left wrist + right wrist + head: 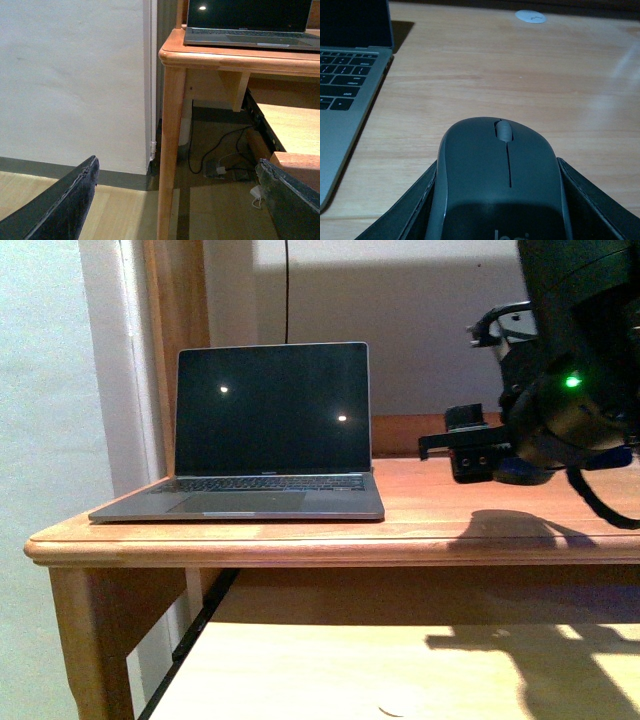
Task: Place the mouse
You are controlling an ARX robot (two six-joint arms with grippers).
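The mouse (501,180) is dark grey with a scroll wheel and a domed top. It fills the near part of the right wrist view. My right gripper (496,166) is shut on it, one black finger against each side, just over the wooden desk top (520,75) beside the laptop. In the front view the right arm (575,390) hangs over the right part of the desk; the mouse is hidden there. My left gripper (176,167) is open and holds nothing. It sits low, left of the desk, facing a desk leg (170,150).
An open laptop (270,430) with a dark screen stands on the desk's left half; its keyboard edge (345,85) lies close to the mouse. A small flat white disc (530,16) lies farther back. Cables (220,162) lie on the floor under the desk. A lower pull-out shelf (350,670) juts forward.
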